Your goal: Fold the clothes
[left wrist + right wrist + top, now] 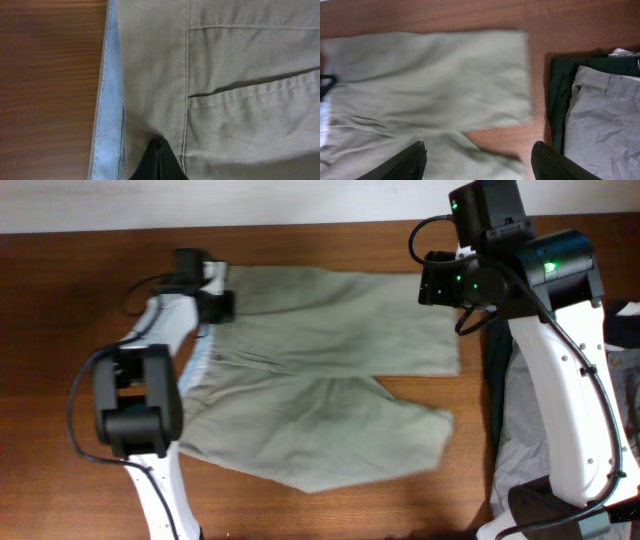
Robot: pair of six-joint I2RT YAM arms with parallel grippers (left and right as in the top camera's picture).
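Observation:
The pale khaki-olive shorts [320, 370] lie spread flat on the wooden table, waistband at the left with its light-blue lining [107, 110] showing, both legs reaching right. My left gripper [159, 145] is shut, its tips gripping and dragging the khaki cloth by the waistband and back pocket [250, 85]; in the overhead view it sits at the shorts' upper left corner [218, 305]. My right gripper [477, 150] is open and empty, above the right end of the legs [435, 75], near the far right of the table [440, 280]. Grey trousers [605, 115] lie on a black garment [560, 85] at the right.
The pile of grey and black clothes [620, 380] sits beside the right arm's base at the table's right edge. Bare wood [60, 330] lies left of the shorts, and a strip shows between the leg ends and the pile [540, 60].

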